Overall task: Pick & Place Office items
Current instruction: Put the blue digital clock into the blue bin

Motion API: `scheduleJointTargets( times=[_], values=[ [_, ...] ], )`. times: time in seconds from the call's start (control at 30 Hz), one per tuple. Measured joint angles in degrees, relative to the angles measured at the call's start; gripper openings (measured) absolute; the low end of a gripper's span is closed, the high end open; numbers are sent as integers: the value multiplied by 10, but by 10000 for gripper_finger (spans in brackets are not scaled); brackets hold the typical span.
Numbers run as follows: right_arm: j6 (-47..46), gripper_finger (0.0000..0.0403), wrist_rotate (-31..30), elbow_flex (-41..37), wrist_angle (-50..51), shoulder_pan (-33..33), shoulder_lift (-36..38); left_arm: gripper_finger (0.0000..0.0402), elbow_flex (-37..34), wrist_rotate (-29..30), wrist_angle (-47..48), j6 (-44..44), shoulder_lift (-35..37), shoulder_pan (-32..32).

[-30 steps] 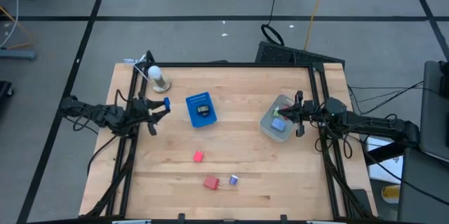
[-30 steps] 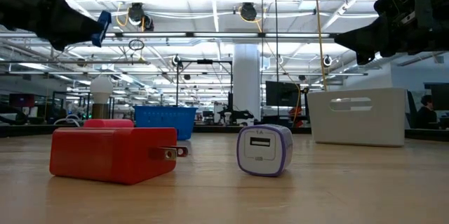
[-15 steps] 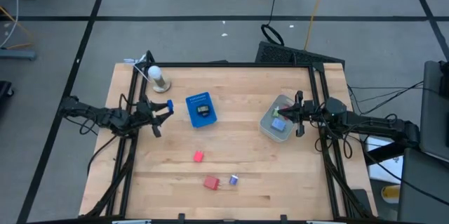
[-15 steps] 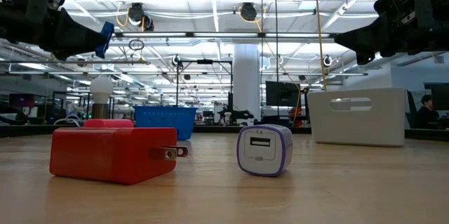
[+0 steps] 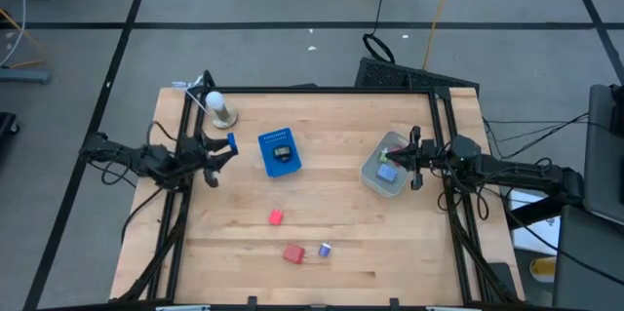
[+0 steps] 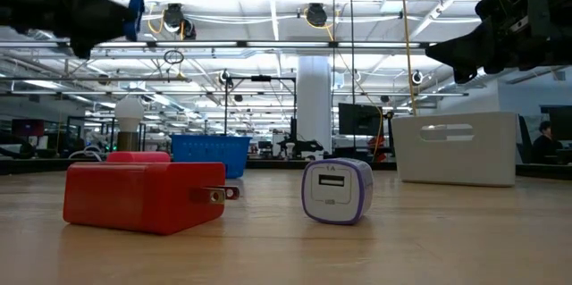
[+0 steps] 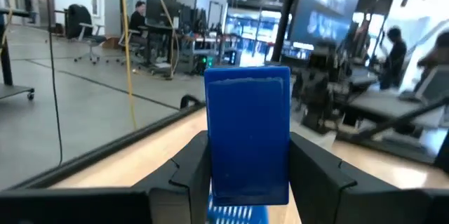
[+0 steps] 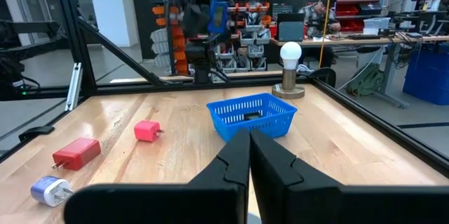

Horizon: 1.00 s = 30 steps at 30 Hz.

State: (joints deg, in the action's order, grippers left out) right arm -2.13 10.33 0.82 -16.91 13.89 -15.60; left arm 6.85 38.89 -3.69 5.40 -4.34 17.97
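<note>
My left gripper point(image 5: 226, 147) is at the table's left side, above the wood, shut on a blue block point(image 7: 249, 136). It is left of the blue basket point(image 5: 280, 152). A small red block point(image 5: 276, 217), a red plug-shaped piece point(image 5: 293, 253) and a purple-and-white piece point(image 5: 325, 250) lie on the table toward its near edge. At the right, my right gripper point(image 5: 405, 159) is shut on nothing, by the right rim of the grey bin point(image 5: 382, 170), which has small items in it. My left gripper pinches the blue block between its two fingers, one finger point(image 7: 186, 171) on each of the block's opposite sides point(image 7: 214, 147). The fingers lie level and come from the table's left. The block stands upright between them, lifted clear of the table.
A light bulb on a round base point(image 5: 219, 106) stands at the far left, just beyond my left gripper. A black frame point(image 5: 312, 90) runs along the table's far edge and sides. Bare wood lies between the basket and the bin.
My left gripper, still shut on the blue block, dipped a little toward the basket and then rose again, now higher than a second ago, its fingers tipping up. My right arm has kept still.
</note>
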Motion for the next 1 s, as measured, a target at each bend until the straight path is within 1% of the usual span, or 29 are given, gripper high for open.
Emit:
scheduleJointTargets(
  times=[0.1,0.17,0.33,0.4,0.47,0.6,0.8,1.0],
  values=[
    [-1,4,0,0,-8,0,-5,149,44,-1,22,9,-31,-10],
    [-1,4,0,0,-13,0,-8,149,71,-1,38,15,-68,-18],
    [-1,4,0,0,-17,0,-18,149,137,-6,66,35,-192,-51],
    [-1,4,0,0,-17,0,-22,149,163,-21,84,53,-247,-72],
    [-1,4,0,0,-17,0,-25,149,184,-50,93,65,-301,-100],
    [0,4,0,0,-17,0,-27,149,214,-128,100,69,-395,-160],
    [0,4,0,0,-17,0,-27,149,219,-230,91,73,-507,-246],
    [0,4,0,0,-17,0,-27,149,219,-319,26,83,-611,-298]
  ],
)
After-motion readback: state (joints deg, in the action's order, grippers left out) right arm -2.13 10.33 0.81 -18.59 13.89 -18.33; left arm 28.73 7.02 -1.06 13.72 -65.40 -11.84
